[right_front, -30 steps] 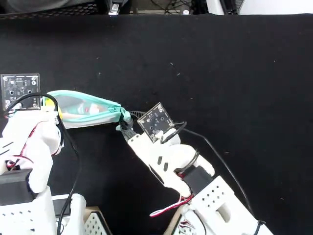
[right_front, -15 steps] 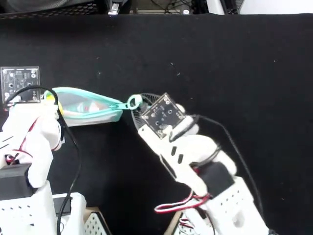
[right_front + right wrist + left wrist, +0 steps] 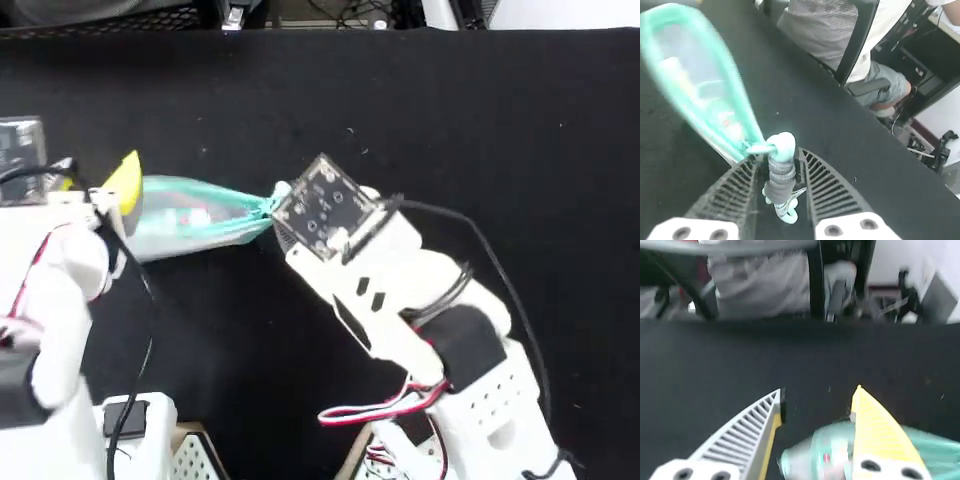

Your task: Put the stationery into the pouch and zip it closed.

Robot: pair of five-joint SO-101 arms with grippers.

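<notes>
Pouch (image 3: 190, 218) sits left of centre in high view, stationery inside; left gripper (image 3: 817, 392) is open, off its left end; right gripper (image 3: 781, 161) pinches the zip pull (image 3: 781, 175), the zip still open.

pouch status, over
Left pincer open, off pouch end. Right pincer shut on zipper pull. Pouch held by right pincer only, stationery inside, zip looks open.
</notes>
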